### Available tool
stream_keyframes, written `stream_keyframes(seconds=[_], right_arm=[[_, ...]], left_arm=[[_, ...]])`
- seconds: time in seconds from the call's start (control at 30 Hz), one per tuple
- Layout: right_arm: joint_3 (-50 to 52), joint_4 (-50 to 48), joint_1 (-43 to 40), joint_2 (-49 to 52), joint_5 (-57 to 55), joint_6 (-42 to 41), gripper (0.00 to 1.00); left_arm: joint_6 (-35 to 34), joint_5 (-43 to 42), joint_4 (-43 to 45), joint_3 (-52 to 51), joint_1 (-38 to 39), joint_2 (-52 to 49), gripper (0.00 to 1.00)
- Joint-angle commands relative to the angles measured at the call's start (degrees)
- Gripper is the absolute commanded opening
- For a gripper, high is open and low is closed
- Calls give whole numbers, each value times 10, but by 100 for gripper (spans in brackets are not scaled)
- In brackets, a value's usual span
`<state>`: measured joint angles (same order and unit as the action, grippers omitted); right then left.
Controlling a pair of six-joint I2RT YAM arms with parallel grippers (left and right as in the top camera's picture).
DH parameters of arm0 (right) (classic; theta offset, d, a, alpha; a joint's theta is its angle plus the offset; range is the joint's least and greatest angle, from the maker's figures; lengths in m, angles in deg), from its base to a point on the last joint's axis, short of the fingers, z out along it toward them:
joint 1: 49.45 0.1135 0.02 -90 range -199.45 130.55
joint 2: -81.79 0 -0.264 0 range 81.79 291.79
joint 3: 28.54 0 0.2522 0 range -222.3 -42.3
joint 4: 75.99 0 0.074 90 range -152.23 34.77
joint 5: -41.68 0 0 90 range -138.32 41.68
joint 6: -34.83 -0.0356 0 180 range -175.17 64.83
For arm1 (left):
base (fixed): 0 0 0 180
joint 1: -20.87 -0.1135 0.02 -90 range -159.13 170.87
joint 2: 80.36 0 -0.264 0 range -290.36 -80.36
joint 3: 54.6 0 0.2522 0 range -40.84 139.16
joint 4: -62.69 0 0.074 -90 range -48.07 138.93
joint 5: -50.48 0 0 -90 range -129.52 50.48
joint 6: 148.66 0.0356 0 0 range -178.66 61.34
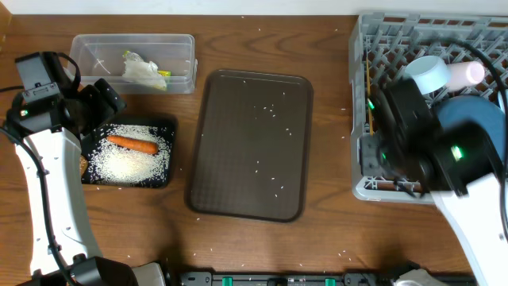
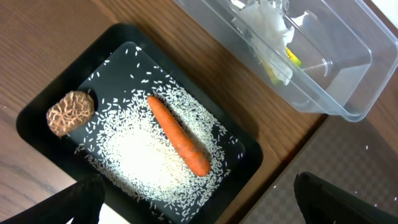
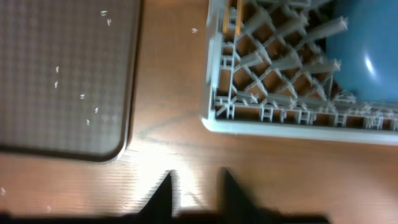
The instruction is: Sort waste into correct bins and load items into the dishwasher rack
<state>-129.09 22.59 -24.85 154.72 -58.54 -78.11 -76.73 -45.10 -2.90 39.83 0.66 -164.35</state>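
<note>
Lying chopsticks (image 3: 231,15): seen at the left edge of the rack (image 3: 280,127); judged light, stiff, slippery; best pinched mid-length.
Right gripper (image 3: 196,193): fingers parted, nothing held.
Left gripper (image 2: 202,196): spread wide, empty, above black tray (image 2: 124,56).

- From my right wrist camera, the right gripper (image 3: 198,198) shows as two dark fingertips at the bottom edge. They stand apart with only bare wood between them.
- The grey dishwasher rack (image 3: 280,93) fills the upper right, its near corner and upright pegs in view.
- A dark-blue plate (image 3: 367,50) sits in the rack at the far right.
- The chopsticks (image 3: 231,15) show at the rack's top left, just inside the wall.
- The brown tray (image 3: 62,74) lies to the left with a few rice grains (image 3: 82,96) scattered on it.
- The wooden table (image 3: 168,118) runs between tray and rack.
</note>
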Motion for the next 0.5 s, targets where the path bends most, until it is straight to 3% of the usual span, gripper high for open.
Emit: stream_keyframes(seconds=[0.0,0.17,0.47], right_arm=[[76,-43,-7,-66,-2,-25,99],[150,-103,-6,-131,8,-39,99],[163,-108,-6,-134,8,-90,99]], left_arm=[[-3,3,0,8,-2,4,98],[-3,3,0,8,-2,4,98],[-3,3,0,8,-2,4,98]])
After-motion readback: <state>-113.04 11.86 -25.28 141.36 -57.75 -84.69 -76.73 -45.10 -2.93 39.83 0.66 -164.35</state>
